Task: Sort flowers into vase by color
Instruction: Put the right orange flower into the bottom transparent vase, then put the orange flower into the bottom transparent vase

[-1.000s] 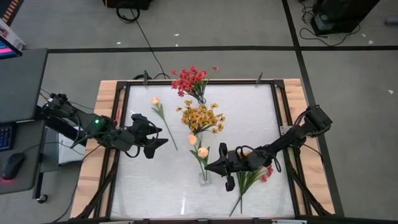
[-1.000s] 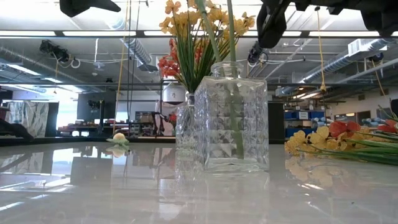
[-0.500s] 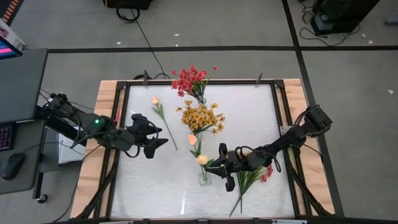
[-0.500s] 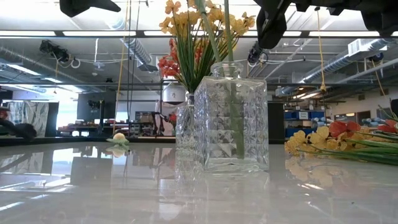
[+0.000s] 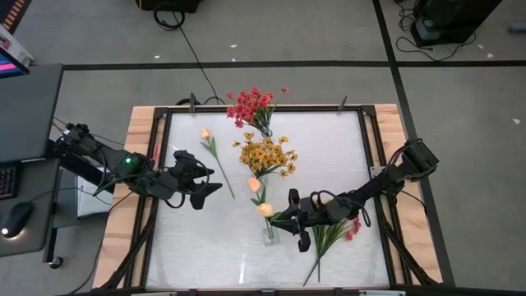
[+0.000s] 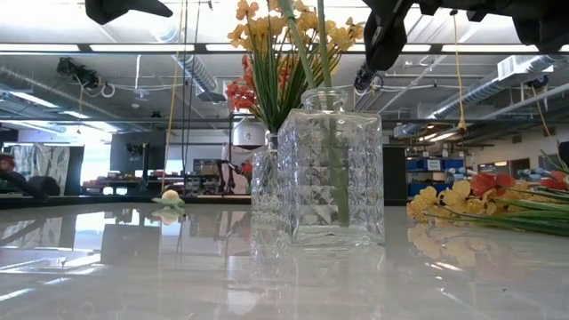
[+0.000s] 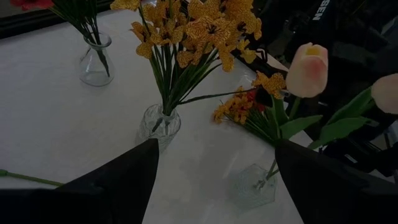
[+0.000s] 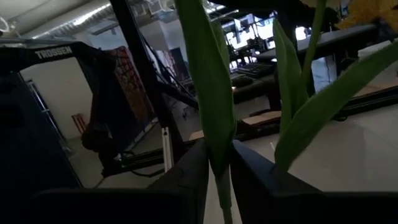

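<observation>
- Three vases stood in a line down the table's [image 5: 345,140] middle: far one [image 5: 265,130], middle one [image 5: 258,172], near one [image 5: 269,234].
- A lone flower [image 5: 212,150] lay left of the line.
- A bunch [image 5: 329,238] lay right of the near vase.

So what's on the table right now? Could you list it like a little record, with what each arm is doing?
Red flowers: in the far vase.
Yellow-orange flowers: in the middle vase.
Peach tulips: two in the near square glass vase.
Loose tulip: lying on the table, left of the vases.
Loose pile: red and yellow sprigs lying right of the near vase.
Right gripper: at the near vase, fingers narrowly parted around a tulip stem.
Left gripper: open, empty, beside the loose tulip.
</observation>
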